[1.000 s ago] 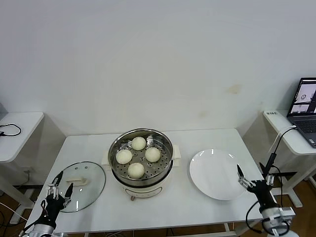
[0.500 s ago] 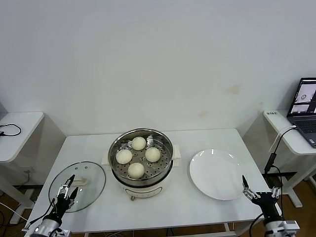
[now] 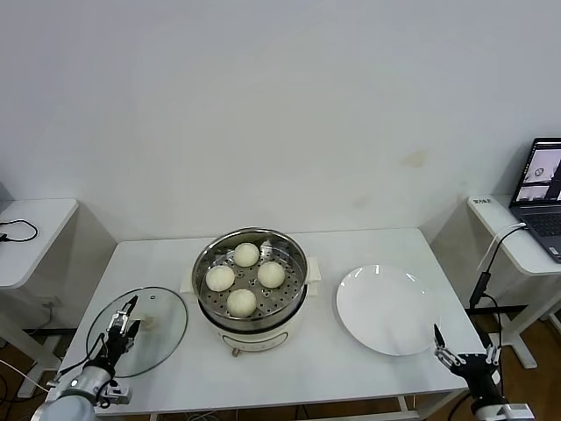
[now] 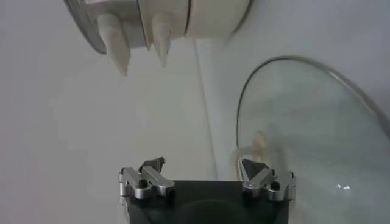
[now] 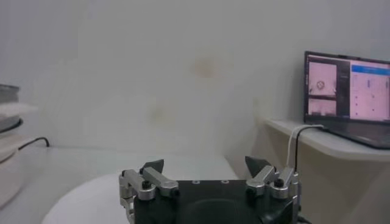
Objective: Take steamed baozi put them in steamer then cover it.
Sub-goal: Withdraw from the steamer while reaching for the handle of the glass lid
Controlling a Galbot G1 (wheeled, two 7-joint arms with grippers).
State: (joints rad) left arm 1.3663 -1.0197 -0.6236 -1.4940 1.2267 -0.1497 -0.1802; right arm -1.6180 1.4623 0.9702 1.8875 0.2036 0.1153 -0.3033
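Grippers, two, both spread: left gripper hovering over the cover, near its near-left rim; right gripper hanging off the table's near right corner, beside one plate. Lying flat left of one steamer, cover uncovering four steamed baozi sitting inside, mid-table, farther back.

Stood across the lower middle of the frame: a white rectangular table. Lay right of centre on it: a flat round white plate. Sat open at the right edge, screen lit, on a white side shelf: a dark laptop. Stood at the left edge, carrying a black cable: a small white side table.
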